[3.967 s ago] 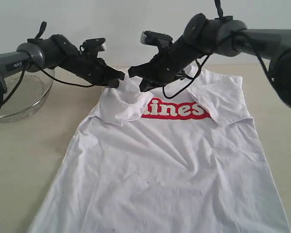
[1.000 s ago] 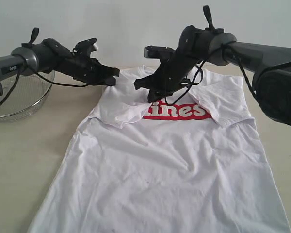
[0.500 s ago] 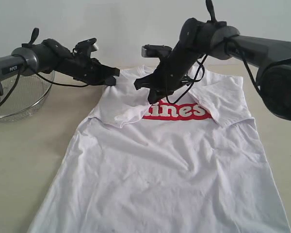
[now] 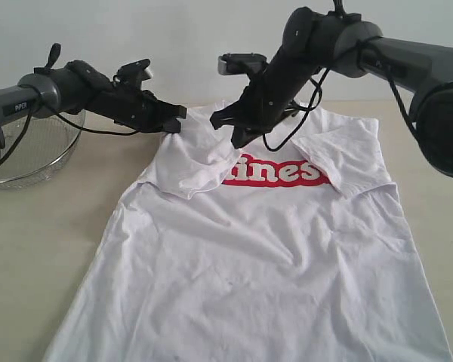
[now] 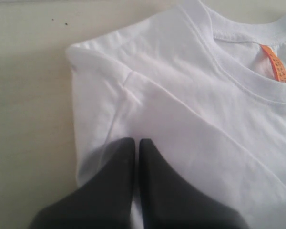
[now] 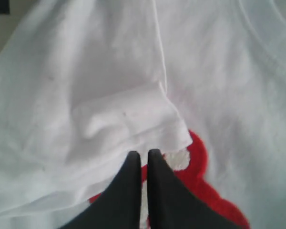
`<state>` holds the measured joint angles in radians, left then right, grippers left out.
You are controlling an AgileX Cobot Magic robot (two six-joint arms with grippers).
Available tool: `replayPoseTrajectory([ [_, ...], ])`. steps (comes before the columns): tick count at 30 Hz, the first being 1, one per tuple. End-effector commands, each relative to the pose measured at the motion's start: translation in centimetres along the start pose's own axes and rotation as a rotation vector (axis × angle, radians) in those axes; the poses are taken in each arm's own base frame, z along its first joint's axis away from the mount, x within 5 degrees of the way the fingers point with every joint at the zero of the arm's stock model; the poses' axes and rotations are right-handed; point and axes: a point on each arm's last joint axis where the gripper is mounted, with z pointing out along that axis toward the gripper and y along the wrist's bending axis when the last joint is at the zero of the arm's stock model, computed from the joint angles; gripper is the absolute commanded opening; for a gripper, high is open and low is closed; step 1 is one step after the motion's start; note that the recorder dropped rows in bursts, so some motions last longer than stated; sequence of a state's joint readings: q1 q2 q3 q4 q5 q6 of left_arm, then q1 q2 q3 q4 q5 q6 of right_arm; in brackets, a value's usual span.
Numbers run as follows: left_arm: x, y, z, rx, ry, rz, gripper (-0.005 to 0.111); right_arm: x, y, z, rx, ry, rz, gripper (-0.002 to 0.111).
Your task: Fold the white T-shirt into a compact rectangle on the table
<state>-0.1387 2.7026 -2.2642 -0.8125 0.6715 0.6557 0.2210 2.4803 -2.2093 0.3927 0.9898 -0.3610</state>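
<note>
The white T-shirt (image 4: 249,256) lies front up on the table (image 4: 38,234), both short sleeves folded in over the red lettering (image 4: 275,170). My left gripper (image 4: 178,121) is shut on the cloth at the shirt's left shoulder edge (image 5: 100,90); its tips (image 5: 137,141) are near the collar and the orange neck tag (image 5: 275,62). My right gripper (image 4: 232,138) is shut with nothing in it, just above the hem of the folded-in sleeve (image 6: 128,119), beside the red lettering (image 6: 200,186).
A round wire-mesh basket (image 4: 32,147) stands at the far left, under the left arm. Bare tabletop (image 5: 28,105) runs along both sides of the shirt. A pale wall closes the back.
The right arm has lifted and drawn back a little from the folded sleeve, uncovering more of the red lettering. The left arm and the shirt have stayed still.
</note>
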Motion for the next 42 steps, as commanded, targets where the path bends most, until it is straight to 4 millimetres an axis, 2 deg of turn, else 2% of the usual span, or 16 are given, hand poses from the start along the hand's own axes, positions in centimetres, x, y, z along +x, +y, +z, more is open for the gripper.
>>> replayPoseTrajectory([
  [1, 1.4, 0.4, 1.1, -0.006, 0.044, 0.002, 0.005, -1.1, -0.3, -0.5, 0.040, -0.110, -0.037, 0.009],
  [5, 1.4, 0.4, 1.1, -0.006, 0.044, 0.002, 0.005, -1.0, -0.8, 0.6, 0.057, -0.134, -0.032, 0.035],
  [7, 1.4, 0.4, 1.1, -0.006, 0.044, 0.002, 0.005, -0.8, -1.1, 1.5, 0.057, -0.139, -0.022, 0.044],
  [15, 1.4, 0.4, 1.1, -0.006, 0.044, -0.003, 0.005, 0.6, -1.8, 4.7, 0.028, -0.102, 0.050, 0.044],
  [18, 1.4, 0.4, 1.1, -0.006, 0.044, -0.003, 0.005, 0.8, -1.4, 4.8, -0.015, -0.086, 0.090, 0.044],
  [20, 1.4, 0.4, 1.1, -0.006, 0.044, -0.003, 0.005, 0.8, -1.1, 4.7, -0.051, -0.080, 0.114, 0.040],
  [22, 1.4, 0.4, 1.1, -0.005, 0.046, -0.002, 0.005, 1.1, -0.8, 4.7, -0.078, -0.044, 0.120, 0.021],
  [23, 1.4, 0.4, 1.1, -0.005, 0.046, -0.002, 0.005, 1.2, -0.7, 4.7, -0.085, -0.029, 0.115, 0.007],
  [24, 1.4, 0.4, 1.1, -0.005, 0.046, -0.002, 0.005, 1.3, -0.7, 4.7, -0.087, -0.024, 0.115, -0.001],
  [28, 1.4, 0.4, 1.1, -0.006, 0.045, -0.005, 0.005, 1.7, -0.4, 4.4, -0.114, 0.035, 0.108, 0.000],
  [31, 1.4, 0.4, 1.1, -0.006, 0.045, -0.005, 0.005, 1.9, 0.0, 3.1, -0.112, 0.105, 0.078, 0.000],
  [36, 1.4, 0.4, 1.1, -0.006, 0.045, -0.005, 0.005, 2.0, -0.4, 1.9, -0.026, 0.155, 0.075, 0.000],
  [42, 1.4, 0.4, 1.1, -0.004, 0.048, -0.005, 0.005, 1.7, -1.3, 1.3, 0.090, 0.134, 0.047, 0.000],
])
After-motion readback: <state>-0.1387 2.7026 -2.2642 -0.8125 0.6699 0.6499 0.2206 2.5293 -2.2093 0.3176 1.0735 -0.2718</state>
